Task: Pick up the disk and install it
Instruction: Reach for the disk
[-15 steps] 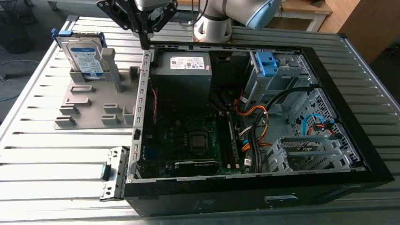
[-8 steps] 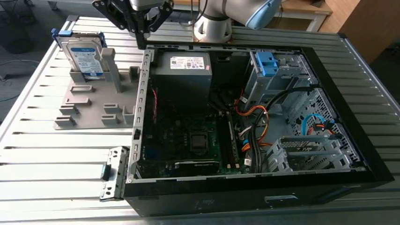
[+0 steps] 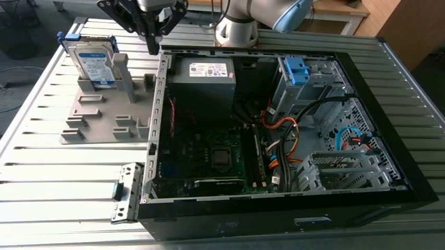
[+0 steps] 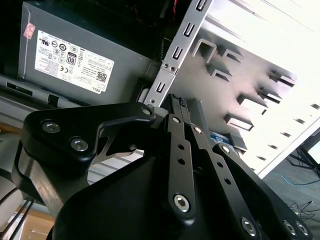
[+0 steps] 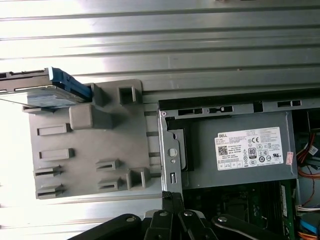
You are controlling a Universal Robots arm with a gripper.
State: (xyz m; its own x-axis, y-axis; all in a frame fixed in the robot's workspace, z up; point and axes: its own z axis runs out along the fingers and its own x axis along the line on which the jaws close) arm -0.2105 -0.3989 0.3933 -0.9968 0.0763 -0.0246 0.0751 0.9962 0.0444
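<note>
Disk: standing on edge in the grey rack, far on the exterior view's left. It's outside the case and nothing is touching it.
Rack: flat on the slatted table, hard against the case wall, with the disk at its far end.
Gripper: hanging over the case edge nearest the rack, near the disk but clearly apart from it. The fingers are pressed together on nothing, and both wrist views show the tips meeting.
Case: lying open, with the power supply at the back and the board in front of it.
Cage: on the exterior view's right, with a blue bracket sitting on it.
Progress: I'd call it the very start. The pickup is not yet made and the whole install is left.
</note>
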